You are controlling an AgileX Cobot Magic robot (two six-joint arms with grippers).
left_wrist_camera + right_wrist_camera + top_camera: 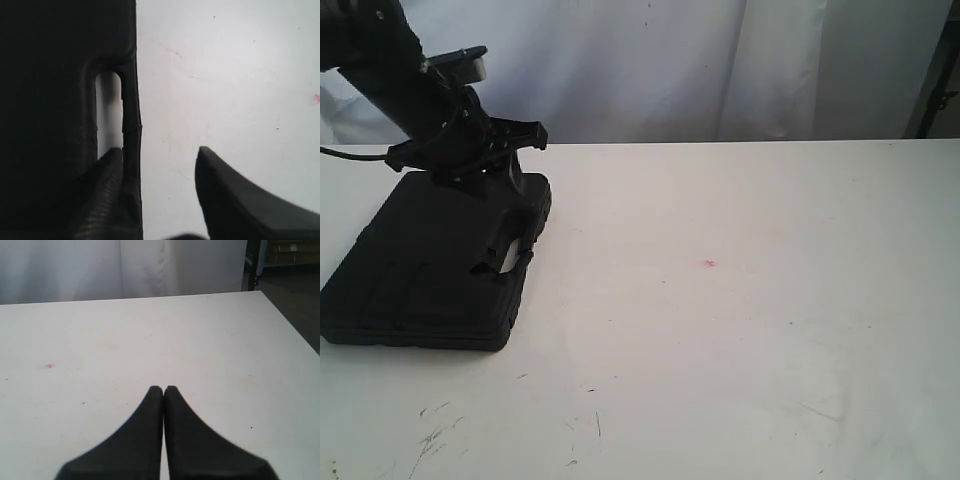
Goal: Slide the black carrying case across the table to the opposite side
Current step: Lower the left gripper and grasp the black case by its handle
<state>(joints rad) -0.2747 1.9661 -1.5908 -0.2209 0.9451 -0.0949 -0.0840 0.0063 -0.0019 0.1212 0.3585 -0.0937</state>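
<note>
Where the left arm comes down from the top-left corner of the exterior view, it leans steeply over the far end of the case (430,260) (50,100), wrist bent downward. The left hand (516,180) (157,157) is spread fairly wide and holds nothing. One finger (102,190) sits over the case at the near end of the handle slot (505,258) (108,110). The other finger (235,200) is out over the bare surface (740,330) (225,75) (150,340), so the two stand on either side of the handle edge. I cannot tell if either finger touches anything.

The right hand (163,388) is seen only from its own wrist camera. Its fingers are pressed together, nothing between them, pointing out low over empty white surface. The right arm is out of the exterior view.

Count:
- One case, lying flat at the left side of the surface, with its handle edge facing the middle.
- One handle slot.
- Two hands.
- One red speck (709,263) (317,98) (49,366), well apart from the case, toward mid-surface.
- A small cluster of dark scratches (435,435) near the front edge.
- A white curtain (720,60) (100,265) hanging behind the surface.
</note>
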